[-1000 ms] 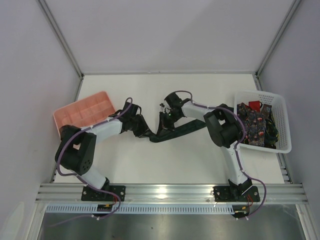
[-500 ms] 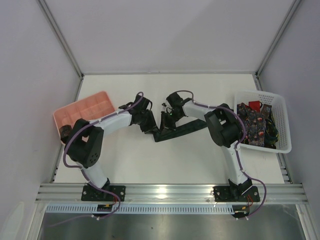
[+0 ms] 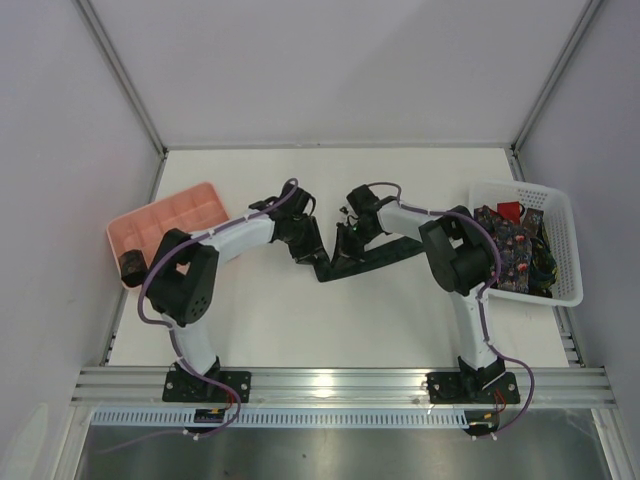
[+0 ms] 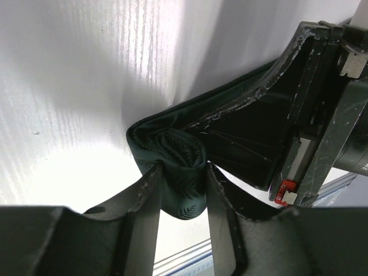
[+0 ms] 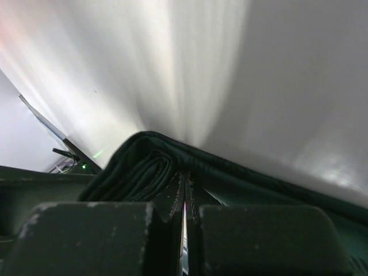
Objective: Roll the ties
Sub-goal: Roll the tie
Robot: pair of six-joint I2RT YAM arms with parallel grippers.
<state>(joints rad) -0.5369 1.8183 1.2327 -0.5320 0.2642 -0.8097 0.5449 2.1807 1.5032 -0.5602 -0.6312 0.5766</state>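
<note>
Right up against the left wrist cam, the left gripper (image 4: 183, 170) is set narrow, its fingers (image 4: 146, 201) hugging both sides of the rolled end of the dark green tie (image 4: 172, 146). Just past that, the right gripper (image 5: 184, 184) is closed tight, tips on the tie's flat part. Both arms bend inward at mid-table.

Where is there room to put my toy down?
Bare table lies along the back wall and in front, by the metal rail. The middle is crowded: the left arm and right arm meet at the green tie, pink tray at left, full basket at right.
</note>
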